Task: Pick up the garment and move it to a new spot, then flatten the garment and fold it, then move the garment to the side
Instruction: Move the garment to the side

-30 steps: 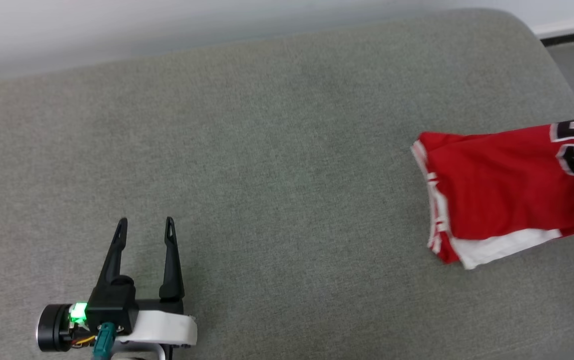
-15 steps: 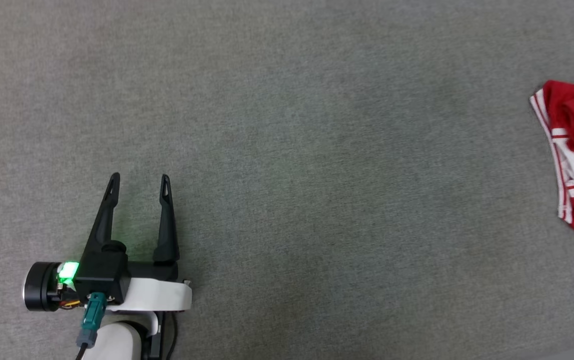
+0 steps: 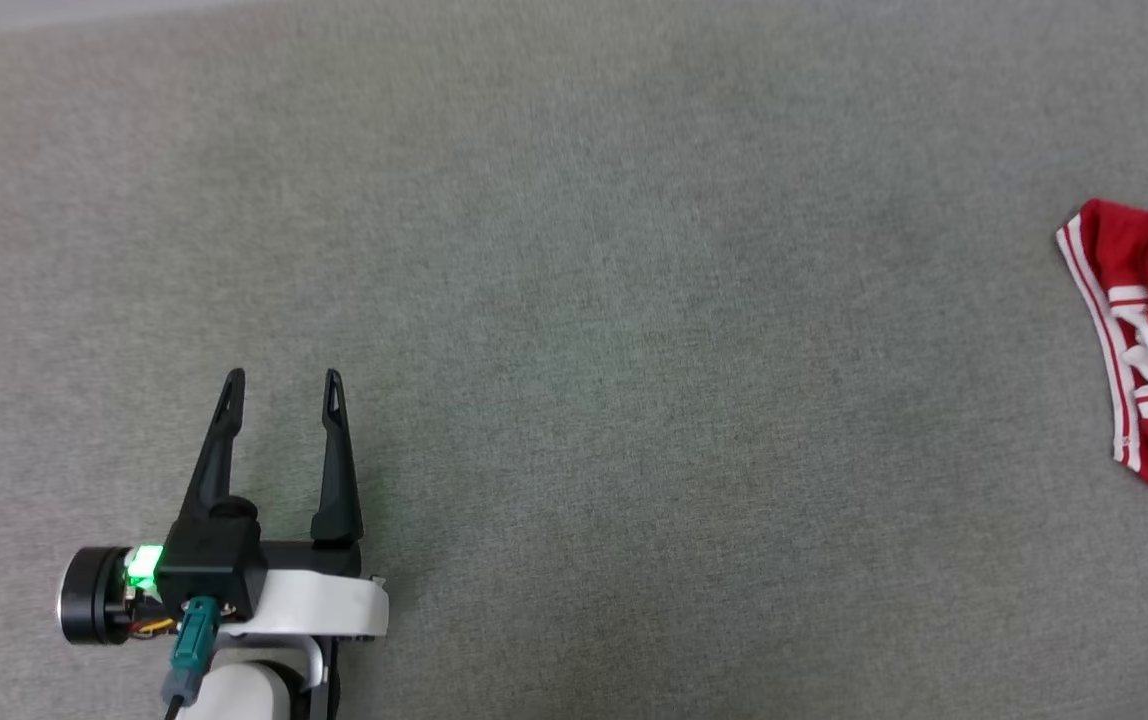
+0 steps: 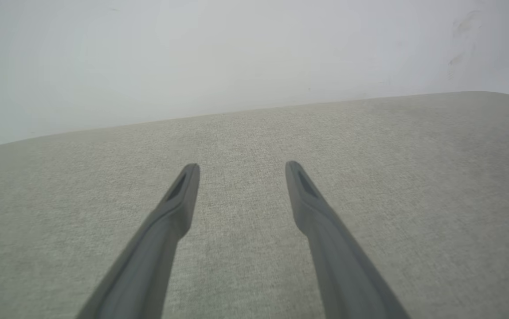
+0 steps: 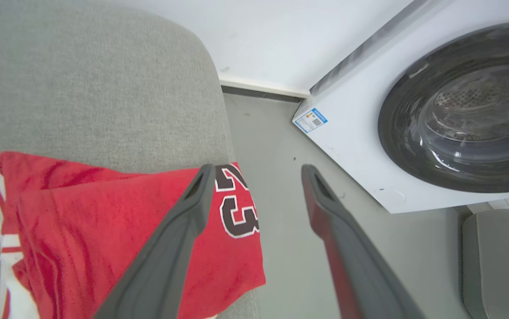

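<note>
Grey cushion [image 3: 574,300]: camera shifted since earlier, garment [image 5: 81,212] now cropped at right. Long axis left-right, numbered end overhanging the edge. Left gripper [image 3: 283,378] and right gripper [image 5: 256,170] released, empty.

Soft, even light falls all round me, bright without glare. My left pincer [image 3: 284,376] casts barely a shadow on the grey fabric [image 3: 634,300] under it. The lamp [image 3: 142,565] at its base glows vivid green. Near the lens the fingers [image 5: 166,248] of my right pincer [image 5: 258,168] go blurry. Beyond them the washer drum [image 5: 467,106] shows pale reflections.
</note>
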